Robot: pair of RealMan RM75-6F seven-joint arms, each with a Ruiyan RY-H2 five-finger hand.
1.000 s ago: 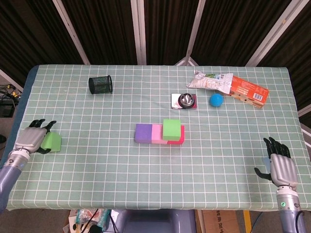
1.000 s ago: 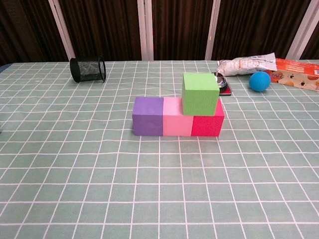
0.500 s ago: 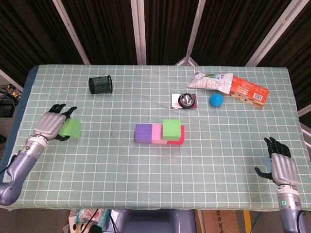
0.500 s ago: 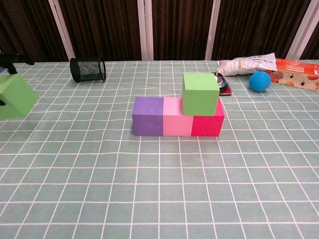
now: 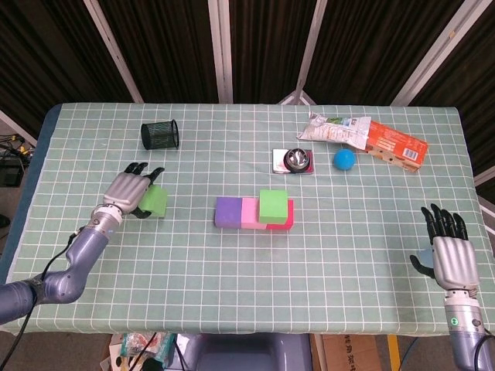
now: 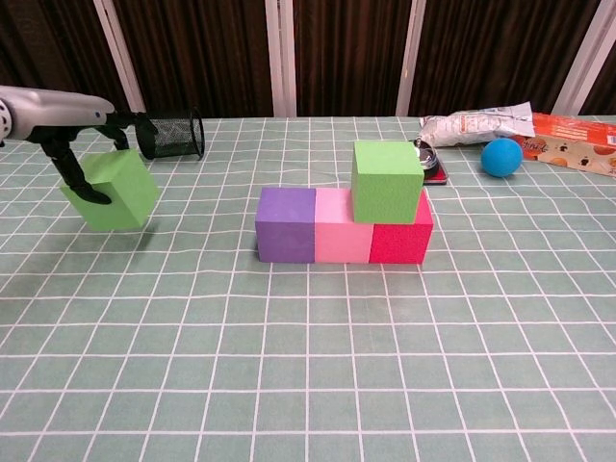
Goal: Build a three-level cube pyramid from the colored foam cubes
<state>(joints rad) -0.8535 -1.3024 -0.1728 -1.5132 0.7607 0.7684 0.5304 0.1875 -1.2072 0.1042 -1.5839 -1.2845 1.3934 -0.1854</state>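
Observation:
A row of three cubes lies mid-table: purple (image 5: 228, 212) (image 6: 286, 223), pink (image 5: 249, 213) (image 6: 343, 225) and red (image 5: 288, 217) (image 6: 400, 240). A green cube (image 5: 273, 205) (image 6: 386, 180) sits on top, over the pink-red joint. My left hand (image 5: 128, 193) (image 6: 67, 130) grips a second green cube (image 5: 154, 202) (image 6: 113, 190), tilted and lifted off the cloth, left of the row. My right hand (image 5: 449, 253) hovers near the table's right front corner, fingers spread, holding nothing.
A black mesh cup (image 5: 159, 134) (image 6: 169, 133) lies on its side at the back left. At the back right are a metal bell on a tray (image 5: 294, 161), a blue ball (image 5: 344, 159) (image 6: 501, 157) and snack packets (image 5: 363, 136).
My left hand has carried the green cube from the table's left edge rightward toward the row. The right hand has barely shifted.

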